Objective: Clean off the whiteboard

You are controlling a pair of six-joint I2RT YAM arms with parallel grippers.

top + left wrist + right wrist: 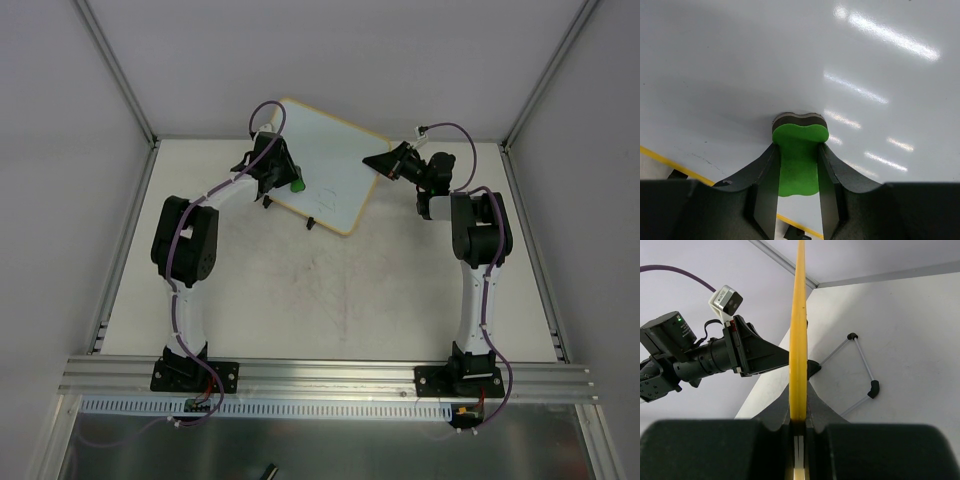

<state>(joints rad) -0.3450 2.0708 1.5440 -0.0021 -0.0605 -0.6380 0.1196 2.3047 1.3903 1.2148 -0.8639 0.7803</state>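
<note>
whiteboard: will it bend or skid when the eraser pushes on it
Probably stiff: the whiteboard looks straight edge-on in the right wrist view, though thin, so likely light. Its glossy face shows sharp reflections, so the eraser should glide. Pinched at one edge by the right gripper, it might pivot under a hard push from the left gripper.

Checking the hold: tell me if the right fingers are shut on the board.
Shut: the right fingers pinch the board's yellow edge between them.
</note>
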